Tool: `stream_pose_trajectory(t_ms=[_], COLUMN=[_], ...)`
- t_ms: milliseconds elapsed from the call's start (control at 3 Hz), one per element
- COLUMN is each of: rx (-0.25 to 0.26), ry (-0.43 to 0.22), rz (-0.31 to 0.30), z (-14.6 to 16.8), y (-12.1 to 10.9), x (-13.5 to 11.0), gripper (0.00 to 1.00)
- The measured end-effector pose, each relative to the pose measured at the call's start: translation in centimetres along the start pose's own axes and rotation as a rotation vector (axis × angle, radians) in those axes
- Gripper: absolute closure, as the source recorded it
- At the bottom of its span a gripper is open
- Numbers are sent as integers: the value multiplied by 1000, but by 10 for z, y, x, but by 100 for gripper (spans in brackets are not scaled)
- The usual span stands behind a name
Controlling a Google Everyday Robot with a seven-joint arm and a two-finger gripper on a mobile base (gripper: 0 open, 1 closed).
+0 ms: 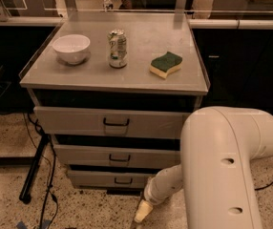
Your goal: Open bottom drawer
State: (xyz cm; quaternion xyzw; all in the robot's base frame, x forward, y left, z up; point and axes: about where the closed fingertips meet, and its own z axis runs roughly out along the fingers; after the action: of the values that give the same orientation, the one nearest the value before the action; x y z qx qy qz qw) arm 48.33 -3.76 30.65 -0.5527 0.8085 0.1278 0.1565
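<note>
The bottom drawer [109, 179] is the lowest and narrowest of three grey fronts in the cabinet, with a small black bar handle [123, 181]. It stands shut or nearly so. My gripper [140, 214] hangs at the end of the white arm, low over the floor, below the right half of that drawer's front, apart from the handle. Its tip reaches the bottom edge of the view.
The cabinet top [141, 75] carries a white bowl [71, 47], a drink can [117, 48] and a green and yellow sponge [165, 64]. The top drawer [109, 121] and middle drawer [115, 156] sit above. A black stand leg [34, 168] and cables [48, 194] lie at the left.
</note>
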Motion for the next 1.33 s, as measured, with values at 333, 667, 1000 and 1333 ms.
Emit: stream_pose_trajectory(t_ms=[333,667,1000,1333], rx=[-40,-47,-22,-18], ry=[-25,-56,-70,-72], rz=[38,117,161,166], z=[22,46,59,60], y=[4,-10,-27,-29], x=[13,41,63,64], gripper=[0,0,0,0])
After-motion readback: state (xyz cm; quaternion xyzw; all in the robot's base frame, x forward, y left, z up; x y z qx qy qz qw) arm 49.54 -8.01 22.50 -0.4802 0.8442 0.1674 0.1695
